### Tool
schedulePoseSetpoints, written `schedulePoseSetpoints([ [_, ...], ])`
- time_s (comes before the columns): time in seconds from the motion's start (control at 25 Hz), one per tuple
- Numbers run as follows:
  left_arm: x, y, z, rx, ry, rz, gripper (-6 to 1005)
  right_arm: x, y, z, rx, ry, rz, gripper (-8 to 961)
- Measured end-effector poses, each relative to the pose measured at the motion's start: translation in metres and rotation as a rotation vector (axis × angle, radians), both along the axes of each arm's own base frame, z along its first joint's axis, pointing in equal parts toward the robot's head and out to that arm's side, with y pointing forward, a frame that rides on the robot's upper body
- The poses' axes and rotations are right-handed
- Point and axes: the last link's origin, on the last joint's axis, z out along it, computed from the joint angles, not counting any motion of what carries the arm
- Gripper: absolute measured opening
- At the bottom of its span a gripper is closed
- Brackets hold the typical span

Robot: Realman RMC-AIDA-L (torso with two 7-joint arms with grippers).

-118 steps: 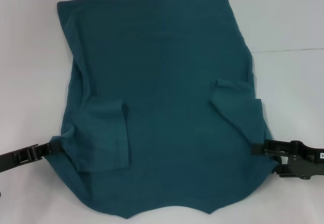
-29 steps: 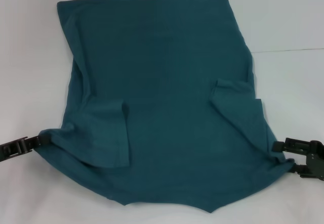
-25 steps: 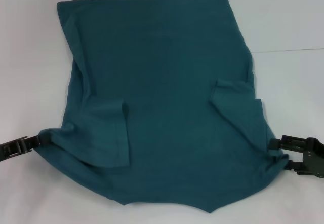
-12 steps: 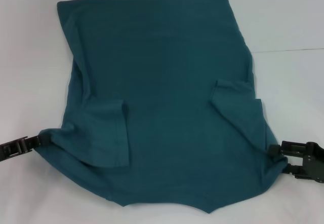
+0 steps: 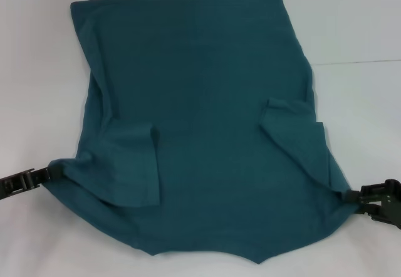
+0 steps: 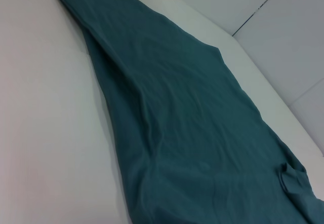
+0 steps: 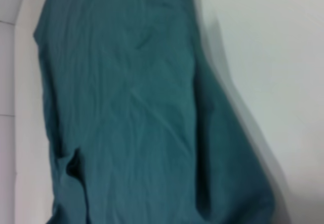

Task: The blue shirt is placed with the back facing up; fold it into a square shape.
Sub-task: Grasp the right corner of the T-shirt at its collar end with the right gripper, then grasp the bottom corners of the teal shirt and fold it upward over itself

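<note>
White table (image 5: pixel 363 26), the left gripper pinching the blue shirt (image 5: pixel 200 120) by its edge and the right gripper closing on the other edge, and thin grips like that could slip and bunch it.

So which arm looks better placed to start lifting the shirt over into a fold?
Neither clearly. The left pincer and the right pincer each sit at a near side corner of the blue shirt, so probably both lift together.
</note>
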Motion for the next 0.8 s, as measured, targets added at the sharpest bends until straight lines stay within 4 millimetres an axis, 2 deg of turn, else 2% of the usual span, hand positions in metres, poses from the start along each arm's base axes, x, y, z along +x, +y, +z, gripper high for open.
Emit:
schedulePoseSetpoints([
  [0.28,-0.0006,-0.0003,0.0005,0.003,0.001,0.001,16,0.0025,0.0022,0.0,0.0,-0.03,-0.005,124],
  [0.8,-0.0006,-0.0001,0.0022,0.002,-0.006,0.01,16,0.0054,-0.0015,0.003,0.045,-0.043,0.041,34],
])
